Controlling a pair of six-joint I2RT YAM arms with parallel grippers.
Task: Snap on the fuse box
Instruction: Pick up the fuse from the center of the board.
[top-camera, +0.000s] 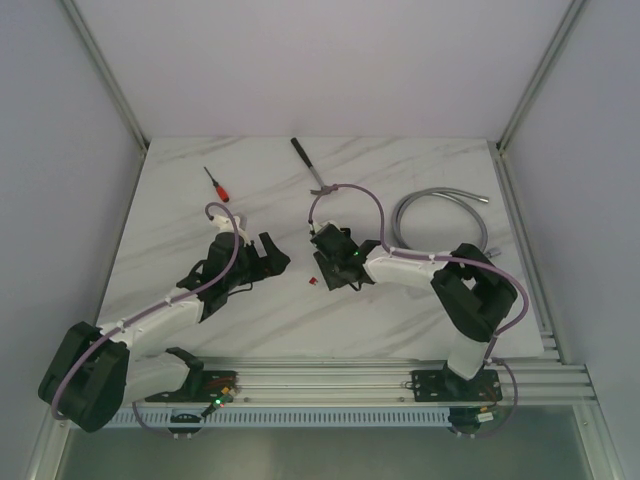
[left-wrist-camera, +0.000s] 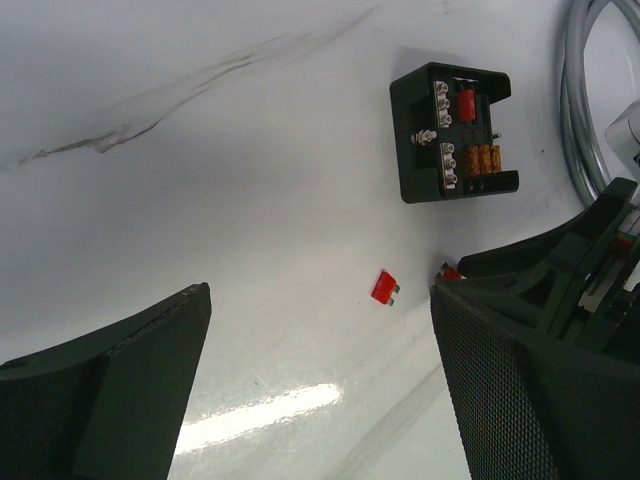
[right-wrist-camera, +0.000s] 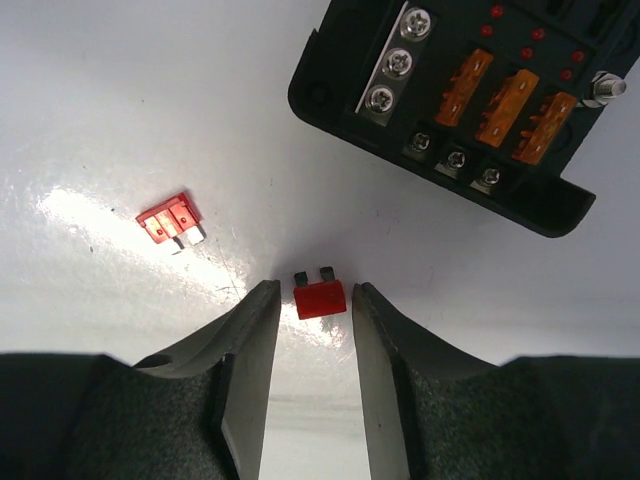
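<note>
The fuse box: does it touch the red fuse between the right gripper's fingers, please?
Apart: right wrist view shows table between fuse box and red fuse.

You are working in a robotics lab cell: plain white panels (top-camera: 300, 60) held in aluminium posts (top-camera: 107, 75) enclose a marble-patterned table (top-camera: 290, 320), and a slotted aluminium rail (top-camera: 330, 382) runs along its near edge.

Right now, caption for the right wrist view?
Right gripper, jaws open, straddles a red blade fuse; fuse box ahead, second red fuse left.
</note>
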